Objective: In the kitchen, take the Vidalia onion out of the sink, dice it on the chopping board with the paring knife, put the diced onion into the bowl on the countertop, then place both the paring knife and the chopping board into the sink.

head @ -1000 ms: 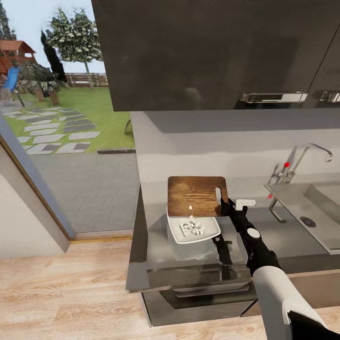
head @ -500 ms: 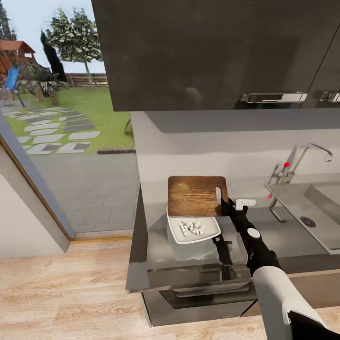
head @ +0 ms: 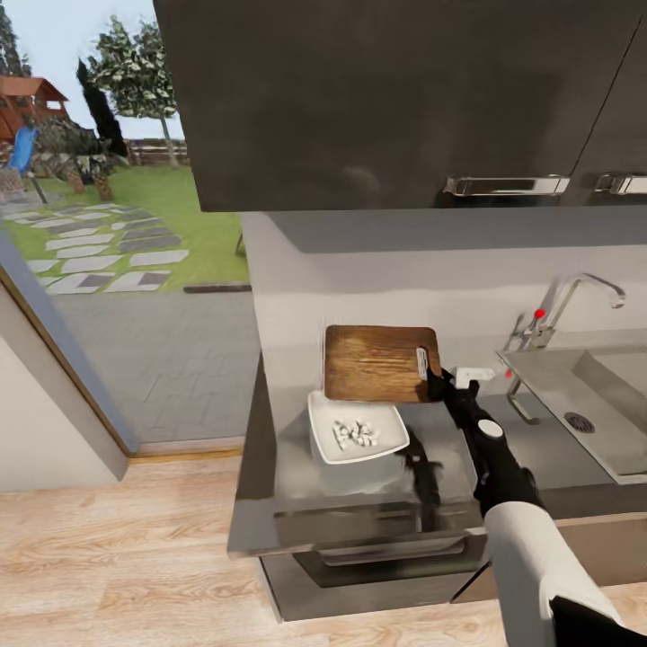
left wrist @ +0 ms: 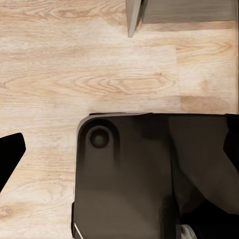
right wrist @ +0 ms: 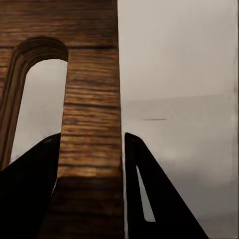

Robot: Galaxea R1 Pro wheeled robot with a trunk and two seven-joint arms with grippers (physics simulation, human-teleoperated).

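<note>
My right gripper (head: 437,384) is shut on the chopping board (head: 373,364), pinching its edge beside the slot handle. The board hangs above the countertop (head: 539,449), just behind the bowl (head: 322,422). In the right wrist view the board's edge (right wrist: 92,124) runs between the two dark fingers (right wrist: 30,179). Tiny white diced onion cubes (head: 357,434) lie in the white bowl. The dark shadow of my right gripper and arm lies on the counter right of the bowl. The sink (head: 620,395) is at the right. My left gripper (left wrist: 122,144) hangs open over the floor.
Dark wall cabinets (head: 404,99) hang low over the counter. A chrome tap (head: 575,292) with a red knob stands behind the sink, and the round drain (head: 578,421) shows in the basin. The robot's dark base (left wrist: 129,179) sits on the wooden floor (head: 108,557). A garden shows at left.
The board has lifted slightly and shifted right, away from the bowl. A last falling onion piece has landed in the bowl. The head view has shifted a little.
</note>
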